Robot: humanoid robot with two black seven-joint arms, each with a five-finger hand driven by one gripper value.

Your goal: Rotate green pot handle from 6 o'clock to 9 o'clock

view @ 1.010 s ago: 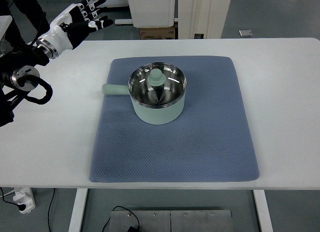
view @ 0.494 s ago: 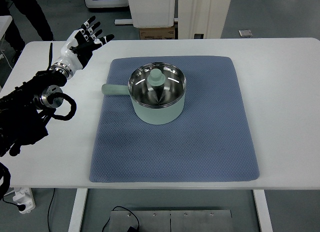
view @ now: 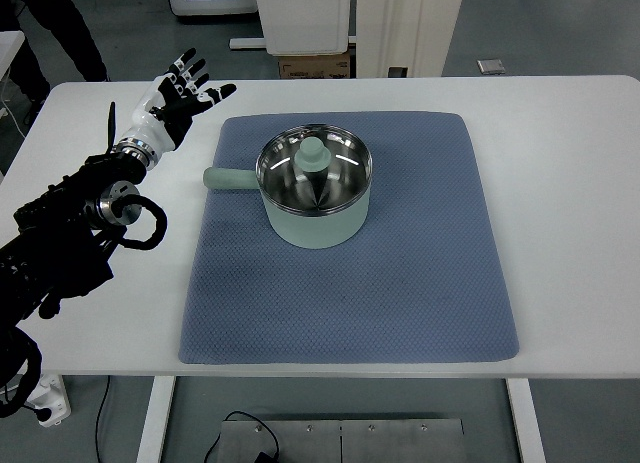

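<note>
Left hand (view: 178, 95) spread open, holding nothing, green pot (view: 315, 198) on blue mat (view: 400, 283), handle (view: 228, 178) pointing left

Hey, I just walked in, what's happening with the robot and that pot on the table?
The robot's left hand is over the far left of the white table, fingers spread and holding nothing, clear of the pot. The green pot sits lidded on a blue mat, and its handle already points toward the picture's left, about 9 o'clock. The right arm is out of view.
</note>
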